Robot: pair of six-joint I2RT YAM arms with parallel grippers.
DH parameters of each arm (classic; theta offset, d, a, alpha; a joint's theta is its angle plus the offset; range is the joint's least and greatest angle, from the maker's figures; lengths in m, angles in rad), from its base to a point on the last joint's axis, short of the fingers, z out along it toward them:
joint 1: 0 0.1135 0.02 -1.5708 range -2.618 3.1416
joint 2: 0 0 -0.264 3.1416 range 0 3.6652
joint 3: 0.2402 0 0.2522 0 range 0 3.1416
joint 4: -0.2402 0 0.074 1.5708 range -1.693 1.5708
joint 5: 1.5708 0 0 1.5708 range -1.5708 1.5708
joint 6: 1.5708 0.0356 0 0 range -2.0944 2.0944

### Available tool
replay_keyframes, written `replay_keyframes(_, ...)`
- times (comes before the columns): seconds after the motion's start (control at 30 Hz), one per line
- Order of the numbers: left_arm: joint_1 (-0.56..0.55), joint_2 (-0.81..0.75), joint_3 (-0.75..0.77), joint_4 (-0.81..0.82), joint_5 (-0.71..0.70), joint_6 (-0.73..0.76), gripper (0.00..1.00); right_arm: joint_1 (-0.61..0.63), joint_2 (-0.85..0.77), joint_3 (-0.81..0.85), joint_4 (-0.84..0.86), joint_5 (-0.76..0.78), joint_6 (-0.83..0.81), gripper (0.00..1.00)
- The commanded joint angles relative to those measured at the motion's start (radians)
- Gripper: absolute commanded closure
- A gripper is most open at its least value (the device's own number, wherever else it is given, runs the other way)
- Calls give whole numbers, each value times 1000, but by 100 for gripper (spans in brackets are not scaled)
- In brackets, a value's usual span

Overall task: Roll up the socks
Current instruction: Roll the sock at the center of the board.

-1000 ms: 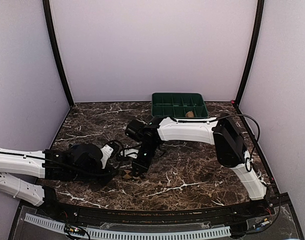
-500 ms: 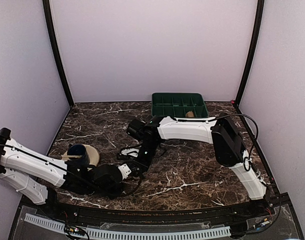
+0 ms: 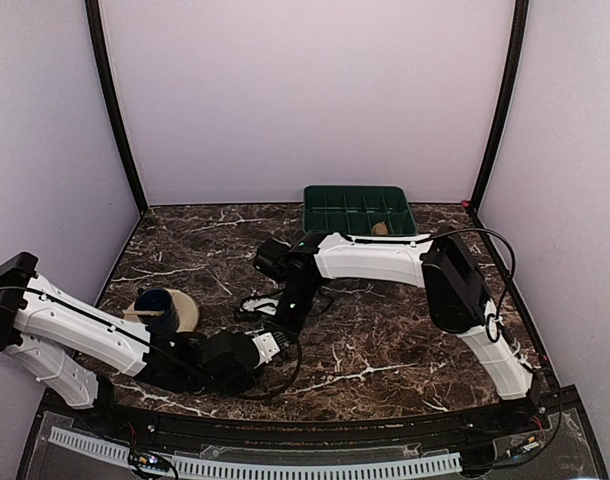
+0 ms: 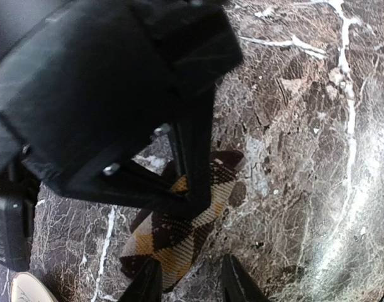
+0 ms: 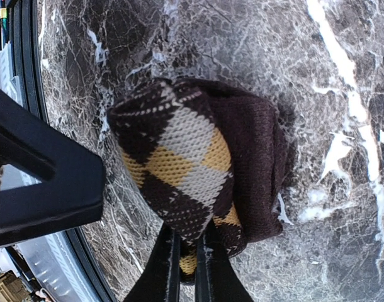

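One checked sock (image 5: 179, 170) on a dark veined marble table (image 3: 385, 350), lilac walls (image 3: 305, 100) around.

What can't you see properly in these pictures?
Top view: the checked sock is hidden under the right gripper.
Top view: a tan thing in the green tray is too small to name, half behind the right arm.
Left wrist view: the right gripper covers the sock's top; the cream dish is cut off at the corner.
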Motion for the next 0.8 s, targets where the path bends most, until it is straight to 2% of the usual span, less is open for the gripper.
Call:
replay_keyframes(0.0,-10,29,28,9,2,45,65,-7,26,9,-33,-16,-10,100)
replay_keyframes(0.23,-10,98,57,16,-50,68,64,-7,23,1,-37,-32,-17,100)
replay_keyframes(0.77,-4,211,96,46,-69,133,63,-17,20,-13,-51,-83,-37,100)
